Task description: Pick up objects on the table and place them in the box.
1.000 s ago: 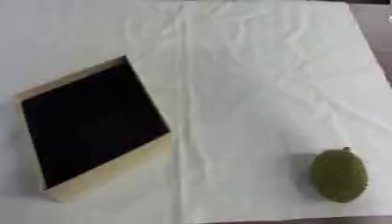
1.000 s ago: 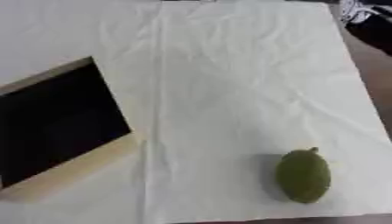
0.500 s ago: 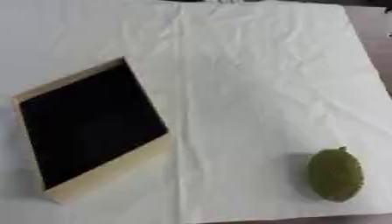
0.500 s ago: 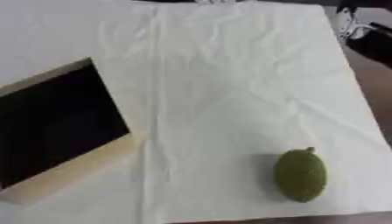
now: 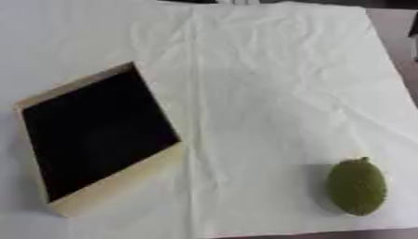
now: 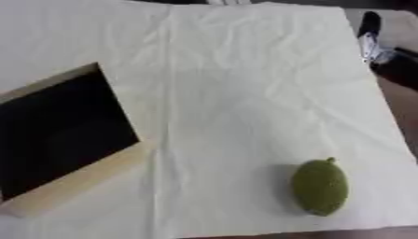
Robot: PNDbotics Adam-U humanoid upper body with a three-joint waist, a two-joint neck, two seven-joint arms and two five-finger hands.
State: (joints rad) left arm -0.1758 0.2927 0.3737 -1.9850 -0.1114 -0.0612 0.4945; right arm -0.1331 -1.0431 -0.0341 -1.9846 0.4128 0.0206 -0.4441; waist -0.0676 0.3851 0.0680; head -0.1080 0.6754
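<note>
A green, bumpy, oval fruit [image 5: 356, 186] lies on the white cloth [image 5: 269, 93] near the front right corner. The box [image 5: 114, 186], with pale wooden walls and a black inside, sits tilted at the left; nothing shows inside it. A black and silver part of my right hand [image 6: 372, 36] shows at the upper right edge of the right eye view, far behind the fruit and over the cloth's edge. My left hand is out of sight.
The brown table [image 6: 404, 107] shows beyond the cloth's right edge. The cloth is creased, with a long fold [image 5: 194, 70] running front to back beside the box.
My right hand has come further into the right eye view from the upper right corner, moving down and a little left. The fruit and the box have stayed put.
</note>
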